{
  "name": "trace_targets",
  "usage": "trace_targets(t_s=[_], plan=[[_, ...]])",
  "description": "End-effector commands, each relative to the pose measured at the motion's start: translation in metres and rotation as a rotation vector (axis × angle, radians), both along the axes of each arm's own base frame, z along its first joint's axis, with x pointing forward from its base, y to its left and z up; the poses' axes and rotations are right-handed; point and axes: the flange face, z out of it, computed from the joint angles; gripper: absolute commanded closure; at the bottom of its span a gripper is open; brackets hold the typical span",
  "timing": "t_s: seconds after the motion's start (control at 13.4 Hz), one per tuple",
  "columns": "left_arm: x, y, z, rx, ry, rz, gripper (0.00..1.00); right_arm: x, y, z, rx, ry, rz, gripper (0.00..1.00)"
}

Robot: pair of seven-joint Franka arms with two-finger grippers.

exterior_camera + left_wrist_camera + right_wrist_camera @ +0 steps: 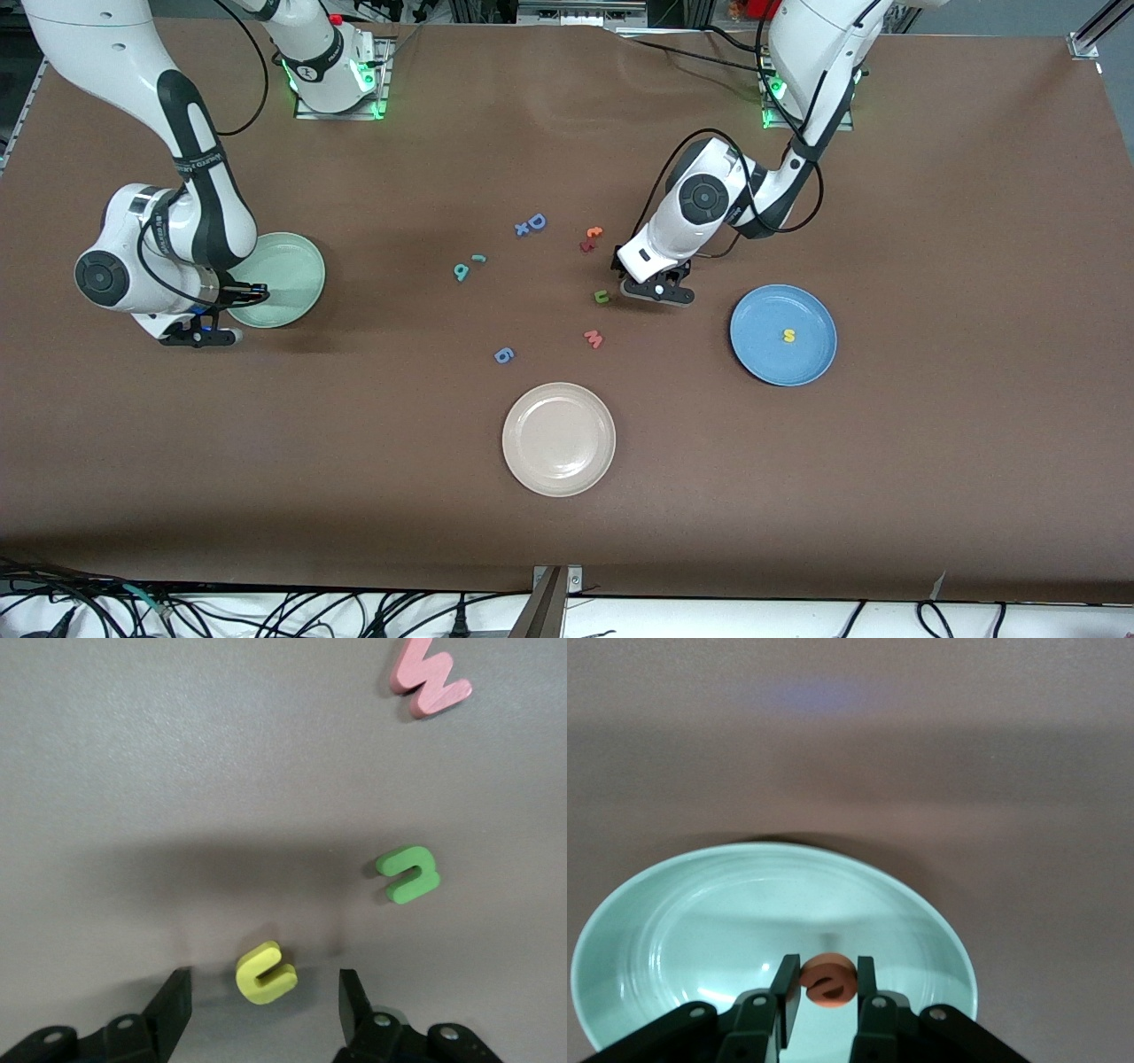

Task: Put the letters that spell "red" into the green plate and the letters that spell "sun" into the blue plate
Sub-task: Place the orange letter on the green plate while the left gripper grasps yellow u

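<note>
Fingers [788, 988] of the right gripper [826, 992] are pinching the orange "e" [827, 980] over the green plate [673, 930]. Toward the left arm's end from that plate, the left gripper [266, 997] is sitting low with fingers spread around the yellow "n" [264, 973], beside the green "u" [407, 873]; the "s" [788, 335] is lying in the blue plate [753, 332].

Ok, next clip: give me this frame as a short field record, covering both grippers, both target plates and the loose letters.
left gripper: low over the table, fingers open either side of the yellow "n"
right gripper: over the green plate, shut on the orange "e"
blue plate: holds the yellow "s"
green "u": on the table beside the left gripper
teal "d", teal "r": on the table
pink "w": on the table, nearer the front camera than the "u"
</note>
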Motion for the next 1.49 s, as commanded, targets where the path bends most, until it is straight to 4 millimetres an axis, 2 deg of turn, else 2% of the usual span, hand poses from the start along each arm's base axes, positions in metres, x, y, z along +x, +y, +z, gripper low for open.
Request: trace_targets(t_s=[0.0, 0.07, 0.15, 0.22, 0.3, 0.45, 0.6, 0.82, 0.97, 1.27, 1.42], plan=[[-0.004, -0.005, -0.007, 0.044, -0.021, 0.003, 0.39, -0.002, 0.000, 0.000, 0.022, -0.008, -0.001, 0.66], [-0.009, -0.011, -0.009, 0.053, -0.022, 0.002, 0.48, -0.002, 0.000, 0.000, 0.022, -0.008, -0.001, 0.52], [-0.012, -0.013, -0.014, 0.058, -0.016, 0.017, 0.54, -0.002, -0.001, 0.000, 0.021, -0.008, -0.004, 0.24], [-0.008, -0.016, -0.012, 0.052, -0.022, 0.021, 0.58, -0.001, -0.001, 0.000, 0.020, -0.010, -0.006, 0.16], [-0.007, -0.017, -0.012, 0.051, -0.022, 0.024, 0.67, -0.001, -0.001, 0.000, 0.019, -0.010, -0.009, 0.02], [-0.006, -0.015, -0.012, 0.052, -0.021, 0.027, 0.67, 0.001, 0.001, 0.006, 0.021, -0.010, -0.014, 0.01], [-0.002, -0.012, -0.008, 0.050, -0.027, 0.034, 0.74, 0.008, 0.002, 0.018, 0.024, -0.028, -0.012, 0.01], [0.008, -0.004, 0.003, 0.045, -0.041, 0.054, 0.76, 0.028, 0.009, 0.054, 0.038, -0.021, -0.006, 0.01], [0.033, 0.021, 0.028, 0.031, -0.074, 0.084, 0.76, 0.044, 0.019, 0.082, 0.044, 0.002, -0.015, 0.01], [0.069, 0.062, 0.071, 0.074, -0.035, 0.024, 0.78, 0.064, 0.047, 0.129, 0.091, 0.025, -0.033, 0.01], [0.091, 0.098, 0.087, 0.085, -0.017, -0.043, 0.79, 0.071, 0.065, 0.147, 0.112, 0.024, -0.046, 0.01]])
